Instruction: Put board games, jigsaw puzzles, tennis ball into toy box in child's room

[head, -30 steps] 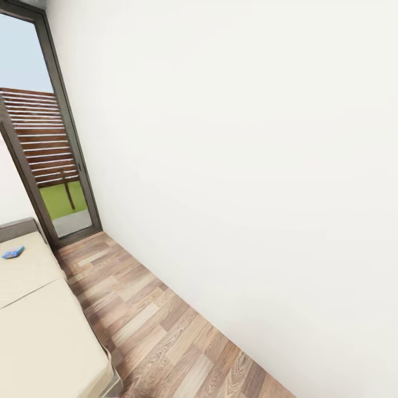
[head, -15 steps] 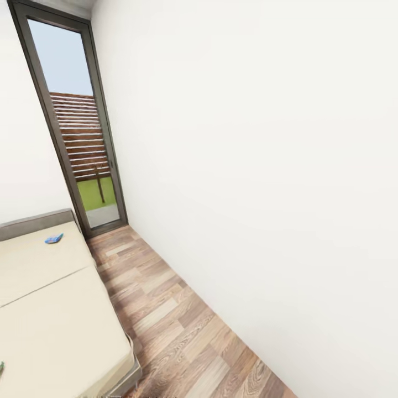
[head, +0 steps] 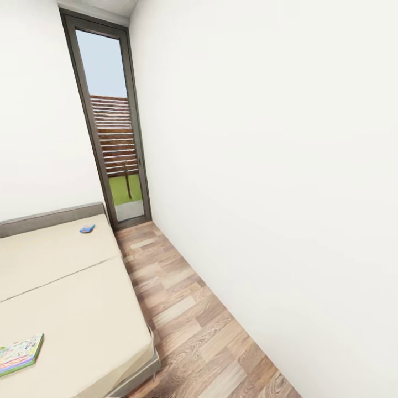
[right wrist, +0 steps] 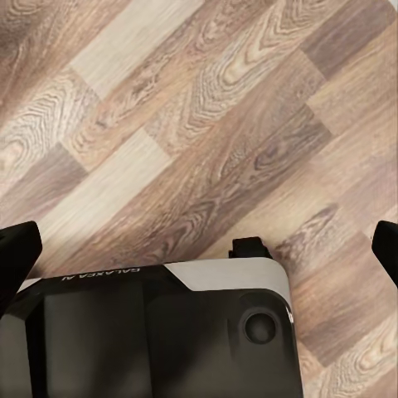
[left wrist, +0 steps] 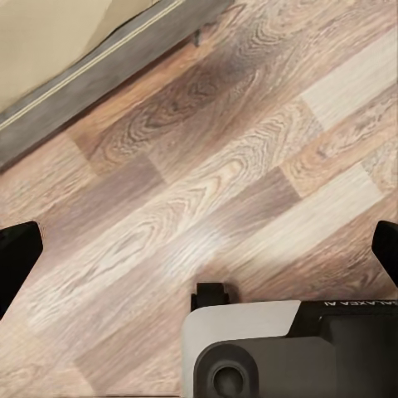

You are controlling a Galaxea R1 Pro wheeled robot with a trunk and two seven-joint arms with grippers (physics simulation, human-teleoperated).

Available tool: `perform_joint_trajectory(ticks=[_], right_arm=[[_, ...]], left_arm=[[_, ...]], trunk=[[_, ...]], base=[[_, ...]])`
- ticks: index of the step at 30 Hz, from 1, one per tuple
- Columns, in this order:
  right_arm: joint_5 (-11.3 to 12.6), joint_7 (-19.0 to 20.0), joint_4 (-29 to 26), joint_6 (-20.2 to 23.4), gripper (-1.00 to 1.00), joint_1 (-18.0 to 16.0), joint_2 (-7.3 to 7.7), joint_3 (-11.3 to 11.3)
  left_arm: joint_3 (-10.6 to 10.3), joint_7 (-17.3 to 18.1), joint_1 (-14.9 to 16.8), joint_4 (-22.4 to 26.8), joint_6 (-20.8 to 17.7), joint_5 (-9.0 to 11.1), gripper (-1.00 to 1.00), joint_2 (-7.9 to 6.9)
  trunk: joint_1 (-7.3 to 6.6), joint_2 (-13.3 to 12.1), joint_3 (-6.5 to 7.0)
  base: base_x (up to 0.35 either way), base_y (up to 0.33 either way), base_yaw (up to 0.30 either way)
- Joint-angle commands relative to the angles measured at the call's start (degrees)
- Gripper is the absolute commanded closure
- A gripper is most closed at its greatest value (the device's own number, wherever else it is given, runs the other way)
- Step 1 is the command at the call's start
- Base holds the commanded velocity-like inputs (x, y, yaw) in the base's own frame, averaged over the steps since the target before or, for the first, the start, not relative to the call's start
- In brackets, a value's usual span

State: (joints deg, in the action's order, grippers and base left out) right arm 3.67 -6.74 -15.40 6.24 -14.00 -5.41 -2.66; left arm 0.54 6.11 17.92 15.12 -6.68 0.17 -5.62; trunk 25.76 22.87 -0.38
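Camera has panned since the earlier frames: door and bed sit further right in head view, and a second game has come into frame; nothing in the room itself moved. White wall (head: 276, 166) takes the right side, wood floor (head: 188, 320) runs along it to a tall glass door (head: 113, 132). Bed (head: 66, 298) is at lower left, grey headboard at the far end. Multicoloured board game (head: 19, 354) lies flat on the near mattress. Small blue board game (head: 87, 228) sits near the headboard, well apart from it. Left gripper (left wrist: 199, 245) spread wide over floor, bed frame edge nearby. Right gripper (right wrist: 199, 249) also wide, nothing held.
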Motion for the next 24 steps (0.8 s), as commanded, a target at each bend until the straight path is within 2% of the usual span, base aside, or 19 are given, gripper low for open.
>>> perform_joint_trajectory(ticks=[1,24], right_arm=[[0.39,-0.11,-0.15,0.27,-1.00,0.03,-0.04,-0.24],[0.37,-0.11,-0.15,0.24,-1.00,0.03,-0.04,-0.23]], left_arm=[[0.07,0.21,0.01,0.09,-0.35,0.01,-1.00,0.00],[0.07,0.21,0.01,0.09,-0.35,0.01,-1.00,0.00]], trunk=[[0.02,0.05,-0.04],[0.02,0.05,-0.04]], base=[[0.000,0.000,0.293],[0.000,0.000,0.292]])
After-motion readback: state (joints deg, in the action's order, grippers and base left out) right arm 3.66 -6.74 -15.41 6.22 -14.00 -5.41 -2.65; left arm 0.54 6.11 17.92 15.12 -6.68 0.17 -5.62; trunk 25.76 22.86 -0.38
